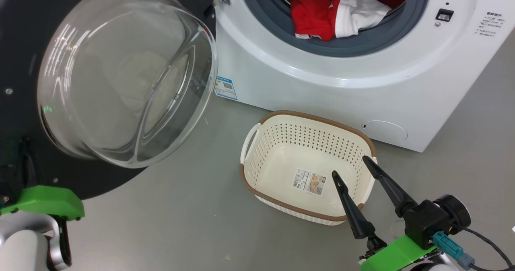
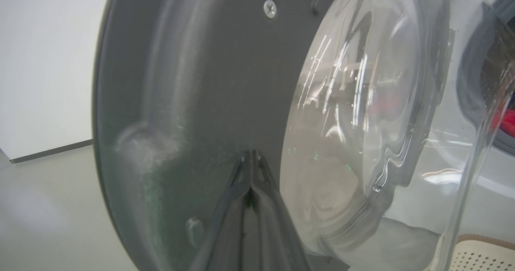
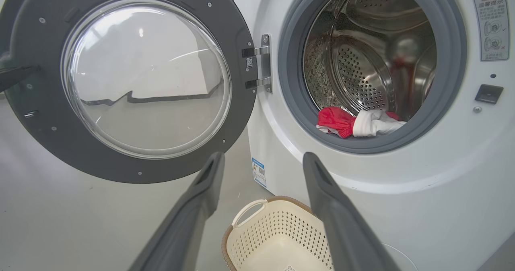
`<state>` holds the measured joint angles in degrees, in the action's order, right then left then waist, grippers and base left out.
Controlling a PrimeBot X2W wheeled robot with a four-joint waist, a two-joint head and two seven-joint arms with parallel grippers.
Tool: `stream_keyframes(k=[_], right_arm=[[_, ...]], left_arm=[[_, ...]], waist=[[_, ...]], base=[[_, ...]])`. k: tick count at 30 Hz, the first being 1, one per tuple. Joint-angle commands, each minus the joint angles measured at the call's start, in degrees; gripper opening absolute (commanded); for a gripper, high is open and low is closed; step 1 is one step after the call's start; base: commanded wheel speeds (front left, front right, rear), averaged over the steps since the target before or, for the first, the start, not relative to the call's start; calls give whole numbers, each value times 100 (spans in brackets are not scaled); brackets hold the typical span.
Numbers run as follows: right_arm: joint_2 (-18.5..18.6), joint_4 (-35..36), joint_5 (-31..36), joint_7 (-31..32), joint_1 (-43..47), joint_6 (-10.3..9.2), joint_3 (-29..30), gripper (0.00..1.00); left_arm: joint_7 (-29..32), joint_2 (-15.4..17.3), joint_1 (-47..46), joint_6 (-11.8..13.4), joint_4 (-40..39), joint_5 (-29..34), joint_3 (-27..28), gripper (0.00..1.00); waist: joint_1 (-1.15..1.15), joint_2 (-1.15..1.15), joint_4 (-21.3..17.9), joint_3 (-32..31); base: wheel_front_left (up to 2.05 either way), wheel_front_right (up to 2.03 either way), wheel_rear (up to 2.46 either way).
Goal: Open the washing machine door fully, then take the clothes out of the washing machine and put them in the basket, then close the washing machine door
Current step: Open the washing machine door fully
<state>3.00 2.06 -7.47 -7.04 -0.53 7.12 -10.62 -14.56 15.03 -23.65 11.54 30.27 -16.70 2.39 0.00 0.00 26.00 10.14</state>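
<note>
The washing machine door (image 1: 16, 41) stands swung wide to the left, its clear glass bowl (image 1: 124, 73) bulging toward me. My left gripper (image 2: 250, 158) is shut, with its tips against the door's dark inner face (image 2: 193, 81). It also shows at the lower left (image 1: 23, 150). Red and white clothes (image 1: 334, 9) lie in the mouth of the white washing machine (image 1: 322, 81). On the floor in front of it stands the cream basket (image 1: 318, 120), holding nothing but a paper label. My right gripper (image 1: 350, 166) hangs open over the basket's right side, nothing between its fingers.
The right wrist view looks at the steel drum (image 3: 362, 61), the grey gasket (image 3: 291, 102) and the door hinge (image 3: 261, 65). Grey floor (image 1: 181, 222) lies between the door and the basket. A white wall (image 2: 44, 61) stands beyond the door.
</note>
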Motion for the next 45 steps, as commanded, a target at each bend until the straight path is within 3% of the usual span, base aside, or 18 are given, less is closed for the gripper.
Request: stream_keyframes(k=[1, 17, 18, 19, 20, 21, 29, 45], right_arm=[[-13, 184, 27, -2, -184, 36, -154, 100], [-13, 133, -46, -46, -122, 36, -116, 100], [-13, 120, -58, -55, -127, 36, -117, 100], [-13, 105, -70, -69, -133, 36, -115, 100], [-13, 86, -78, -85, -138, 36, -106, 100], [-13, 69, -84, -103, -142, 36, -92, 100], [-13, -103, -205, -266, -130, 36, -21, 100], [-13, -470, -517, -670, -211, 36, 200, 100]], left_arm=[[-43, 302, -220, -22, -14, 109, 343, 0], [-43, 31, -54, -213, -276, 464, 669, 0], [-43, 12, -4, -217, -338, 509, 666, 33], [-43, -11, 41, -230, -407, 539, 670, 56], [-43, -42, 93, -240, -481, 566, 674, 92], [-43, -72, 141, -265, -542, 582, 674, 100], [-43, -344, 556, -456, -1070, 633, 668, 100], [-43, -726, 1341, -1159, -2566, 551, 382, 100]], waist=[[0, 0, -27, 5], [0, 0, 37, -110], [0, 0, 31, -127], [0, 0, 24, -140], [0, 0, 16, -149], [0, 0, 8, -157], [0, 0, -176, -288], [0, 0, -932, -551]], base=[[0, 0, 0], [0, 0, 0], [0, 0, 0], [0, 0, 0], [0, 0, 0], [0, 0, 0], [0, 0, 0], [0, 0, 0]])
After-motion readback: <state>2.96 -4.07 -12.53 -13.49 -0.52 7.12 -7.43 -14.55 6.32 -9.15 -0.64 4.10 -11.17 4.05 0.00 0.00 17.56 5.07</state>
